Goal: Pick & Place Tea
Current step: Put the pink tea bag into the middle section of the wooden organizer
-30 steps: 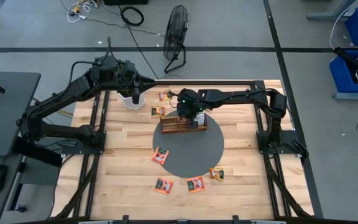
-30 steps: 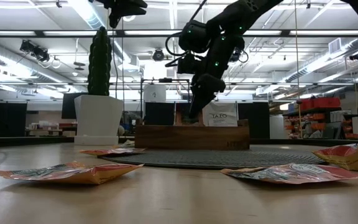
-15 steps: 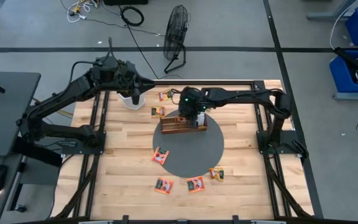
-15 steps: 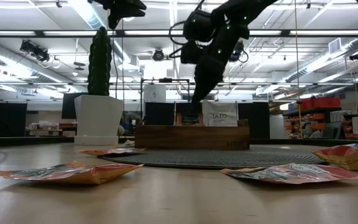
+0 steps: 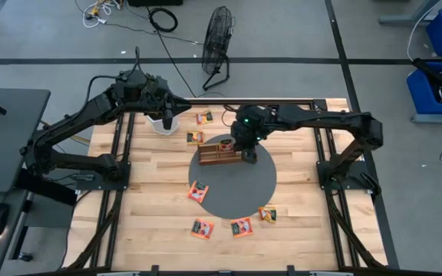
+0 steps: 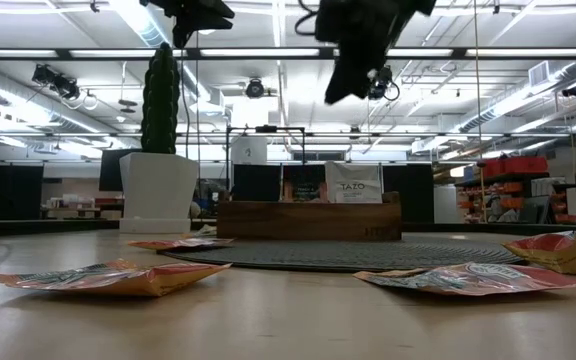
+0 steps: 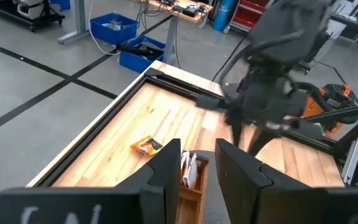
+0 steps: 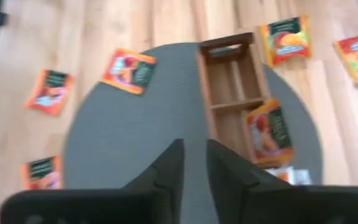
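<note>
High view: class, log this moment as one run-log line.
right gripper: above tray, empty | left gripper: waiting, far-left | tea: in tray | loose tea: on table

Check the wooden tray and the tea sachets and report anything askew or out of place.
Little stands out. In the brown wooden slotted tray on the round grey mat, one orange tea sachet sits tilted across its compartment rather than slotted squarely. Other orange sachets lie loose on the wooden table, not yet collected. Nothing appears spilled or damaged.

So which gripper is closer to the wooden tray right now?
The right gripper: it hangs just above the wooden tray's right end. The left gripper waits off the mat, up by the table's far left corner.
</note>
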### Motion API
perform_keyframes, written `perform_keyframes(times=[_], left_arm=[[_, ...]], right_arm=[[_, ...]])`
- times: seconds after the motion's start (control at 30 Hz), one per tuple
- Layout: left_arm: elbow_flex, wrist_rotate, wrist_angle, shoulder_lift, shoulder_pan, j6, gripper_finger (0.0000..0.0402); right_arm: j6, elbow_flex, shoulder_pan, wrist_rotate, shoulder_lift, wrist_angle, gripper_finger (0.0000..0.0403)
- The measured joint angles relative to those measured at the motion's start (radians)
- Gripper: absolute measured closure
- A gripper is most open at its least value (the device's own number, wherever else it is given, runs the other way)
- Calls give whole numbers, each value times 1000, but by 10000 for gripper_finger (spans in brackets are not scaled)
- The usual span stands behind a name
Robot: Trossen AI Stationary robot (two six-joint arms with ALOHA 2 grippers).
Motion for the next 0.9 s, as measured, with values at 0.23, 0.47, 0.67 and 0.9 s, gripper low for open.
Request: perform_keyframes(times=[0.23, 0.47, 0.67, 0.9], left_arm=[[0, 0, 0, 0, -2, -3, 298], [0, 0, 0, 0, -2, -4, 298], [0, 0, -1, 0, -2, -5, 298], [0, 0, -11, 3, -2, -6, 298]], right_arm=[[68, 0, 58, -45, -69, -53, 394], [104, 0, 139, -90, -92, -199, 399], [111, 0, 239, -96, -94, -330, 398], [108, 0, 325, -56, -94, -371, 400]])
